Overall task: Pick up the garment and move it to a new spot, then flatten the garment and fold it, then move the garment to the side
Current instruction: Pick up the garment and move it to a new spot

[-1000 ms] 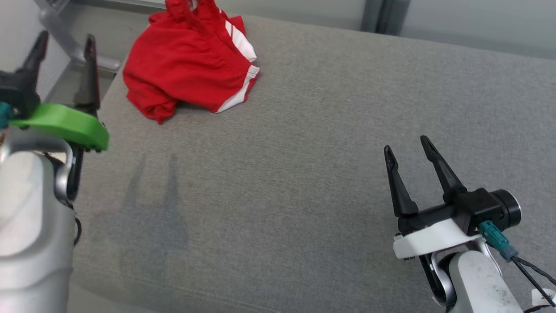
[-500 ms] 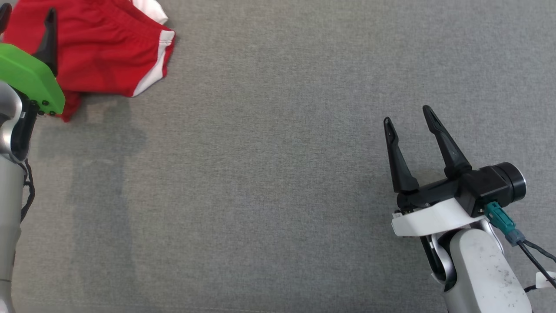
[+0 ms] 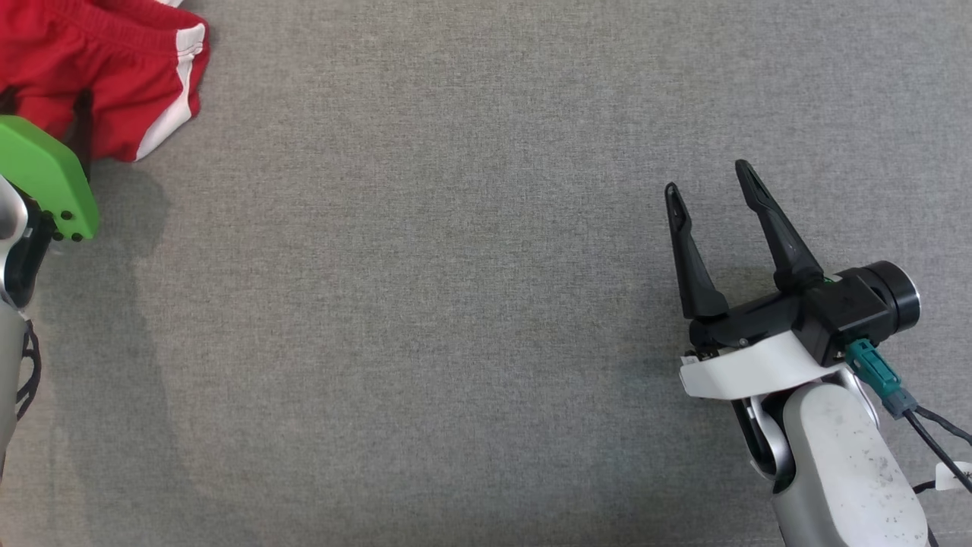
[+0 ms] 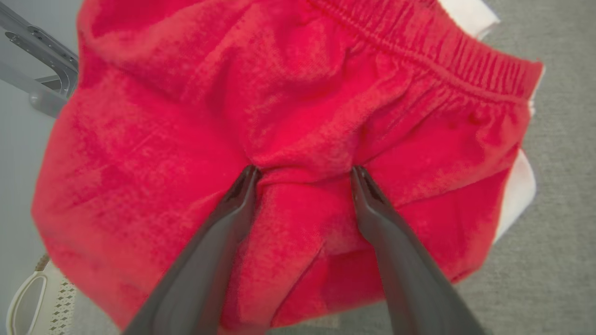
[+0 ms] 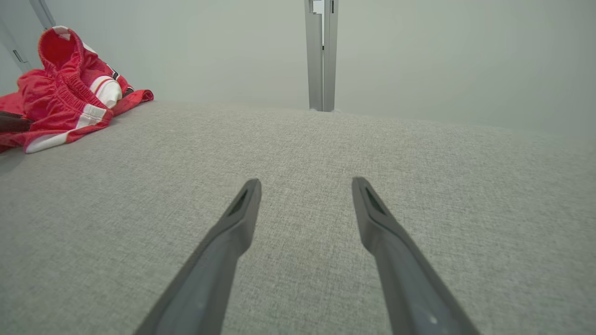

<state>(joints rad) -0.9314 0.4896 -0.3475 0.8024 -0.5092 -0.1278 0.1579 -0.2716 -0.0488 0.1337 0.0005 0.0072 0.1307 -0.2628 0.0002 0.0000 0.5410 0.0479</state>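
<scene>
We log the red garment [image 3: 99,68], white-trimmed, lying bunched at the far left of the grey-covered table [image 3: 456,304]; its gathered elastic waistband shows in the left wrist view. The left gripper [image 4: 303,170] sits on it with its jaws spread wide, both fingertips touching the cloth and a raised ridge of red fabric between them, not pinched. The right gripper [image 3: 707,178] is also spread open and empty over bare table at the near right, well apart from the garment.
</scene>
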